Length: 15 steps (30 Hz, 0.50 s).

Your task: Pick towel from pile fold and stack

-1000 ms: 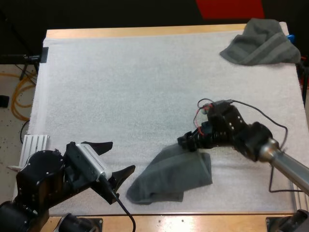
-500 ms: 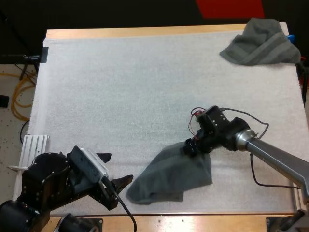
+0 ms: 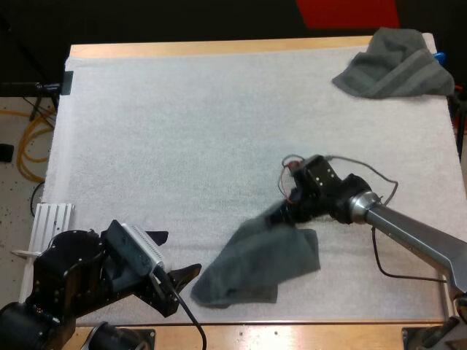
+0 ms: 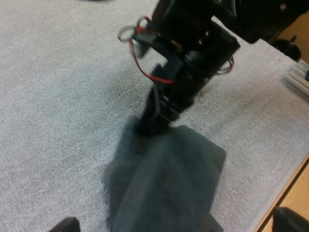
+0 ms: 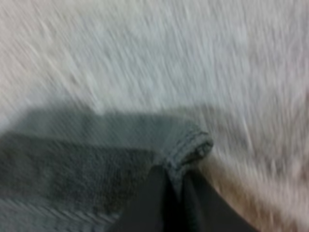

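**White mat, right pincer clamped on a towel corner**

A white mat covers a wooden table, with dark space beyond the far edge.

My right pincer sits just right of the mat's middle, at about 4 o'clock from its centre. Its two black fingers are pressed together on the stitched hem at one corner of a dark grey-green towel. Over the last second the wrist has turned and slid a little toward 9 o'clock. The pinched corner has gone with it and is still down close to the mat. The rest of the towel trails away toward 7 o'clock, still lying crumpled near the front edge.

I read that as the grip having held, so the towel is starting to be drawn out for spreading. No fold has been made yet.

My left pincer waits at 7 o'clock, just beside the towel's near end, fingers apart and touching nothing. It has dropped slightly lower than it was a second ago. From its camera, the right pincer stands at the towel's far corner.

A second towel lies bunched at the mat's far right corner, about 1 o'clock, well apart and unmoved.
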Motion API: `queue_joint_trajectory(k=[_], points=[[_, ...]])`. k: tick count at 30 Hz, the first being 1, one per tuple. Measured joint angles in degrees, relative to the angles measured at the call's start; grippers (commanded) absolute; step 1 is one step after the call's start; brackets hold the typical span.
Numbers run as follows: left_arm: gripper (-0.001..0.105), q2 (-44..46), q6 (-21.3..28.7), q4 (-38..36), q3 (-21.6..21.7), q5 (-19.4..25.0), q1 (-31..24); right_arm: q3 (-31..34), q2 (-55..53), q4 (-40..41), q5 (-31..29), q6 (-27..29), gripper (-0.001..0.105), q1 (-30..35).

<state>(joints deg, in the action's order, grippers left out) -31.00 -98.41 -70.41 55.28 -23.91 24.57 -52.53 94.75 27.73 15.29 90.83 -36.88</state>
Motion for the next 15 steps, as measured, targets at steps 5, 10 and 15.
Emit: queue_joint_trajectory(k=[5, 10, 15], points=[[0.074, 0.0, 0.0, 0.0, 0.0, 0.0, 0.0, -5.2, 0.0, -5.4, -5.0, 0.0, 0.001, 0.0], [0.074, 0.0, 0.0, 0.0, 0.0, 0.0, 0.0, -9.7, 0.0, -9.6, -16.3, 1.1, 0.001, 0.4], [0.074, 0.0, 0.0, 0.0, 0.0, 0.0, 0.0, -11.9, 0.0, -12.1, -22.0, 1.8, 0.001, 4.6]])
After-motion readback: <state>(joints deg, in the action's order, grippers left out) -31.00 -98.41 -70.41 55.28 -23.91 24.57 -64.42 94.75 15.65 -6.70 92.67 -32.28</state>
